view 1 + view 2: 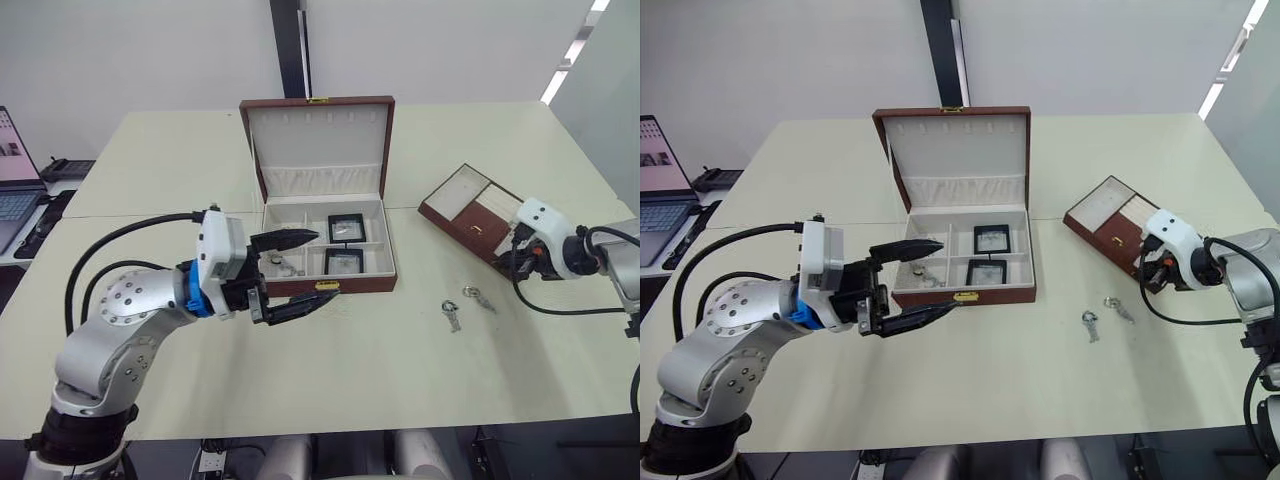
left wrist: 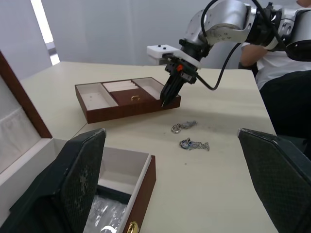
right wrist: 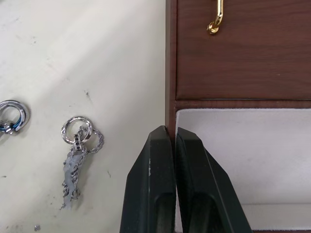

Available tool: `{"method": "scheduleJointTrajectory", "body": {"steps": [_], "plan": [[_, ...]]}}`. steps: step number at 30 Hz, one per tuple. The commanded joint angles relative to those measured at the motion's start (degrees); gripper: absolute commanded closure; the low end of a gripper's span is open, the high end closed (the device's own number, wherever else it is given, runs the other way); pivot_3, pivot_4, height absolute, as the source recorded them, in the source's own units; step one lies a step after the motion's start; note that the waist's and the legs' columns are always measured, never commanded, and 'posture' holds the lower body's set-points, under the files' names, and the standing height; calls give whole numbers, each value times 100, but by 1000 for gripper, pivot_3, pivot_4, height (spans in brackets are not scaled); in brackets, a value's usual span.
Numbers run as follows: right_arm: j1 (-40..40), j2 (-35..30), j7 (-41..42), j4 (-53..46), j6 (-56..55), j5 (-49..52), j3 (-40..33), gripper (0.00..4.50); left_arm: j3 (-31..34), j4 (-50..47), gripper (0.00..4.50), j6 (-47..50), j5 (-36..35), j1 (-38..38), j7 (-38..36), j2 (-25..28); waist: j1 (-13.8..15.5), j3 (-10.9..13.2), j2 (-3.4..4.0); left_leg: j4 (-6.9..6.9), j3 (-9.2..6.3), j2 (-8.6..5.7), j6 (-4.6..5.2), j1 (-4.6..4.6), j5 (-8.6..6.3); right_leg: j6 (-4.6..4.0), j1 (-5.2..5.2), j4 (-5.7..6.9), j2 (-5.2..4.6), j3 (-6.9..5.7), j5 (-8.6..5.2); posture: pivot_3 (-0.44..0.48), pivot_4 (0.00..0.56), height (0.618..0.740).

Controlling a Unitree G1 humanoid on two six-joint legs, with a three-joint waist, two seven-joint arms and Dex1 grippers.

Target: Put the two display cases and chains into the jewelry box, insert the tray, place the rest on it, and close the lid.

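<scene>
I see both cases (image 1: 346,228) in the box (image 1: 330,245); my left gripper (image 1: 292,272) gapes empty, my right gripper (image 3: 174,133) pinches the rim of the tray (image 1: 470,212) at 3 o'clock, still uninserted

The setting looked like an office or a robotics lab room. Large pale cream tables (image 1: 420,380) stood pushed together, their edges meeting in a seam, against plain white walls (image 1: 150,50). A dark vertical strip (image 1: 290,45) ran up the wall beyond the far edge. An open laptop (image 1: 15,190) sat on a side desk past the left edge, and a long bright strip showed in the wall at the upper right.
</scene>
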Motion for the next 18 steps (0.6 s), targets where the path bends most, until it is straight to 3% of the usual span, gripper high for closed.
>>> {"method": "scheduleJointTrajectory", "body": {"steps": [1, 18], "plan": [[53, -299, 132, -393, -149, 109, -153, 4469, 239, -132, 0, 37, -185, 44, -39, 127, 0, 0, 0, 0, 0, 0, 0, 0, 0, 0, 0, 0, 0, 0, 0, 0, 150, 740], [1212, -1904, 1047, -2281, -221, 940, -821, 4469, 476, 21, 0, 133, -63, 230, -29, 540, 5, 3, 4, -2, 1, 2, 2, -1, -1, 0, -1, 0, 1, -1, 0, 0, 150, 740]]}}
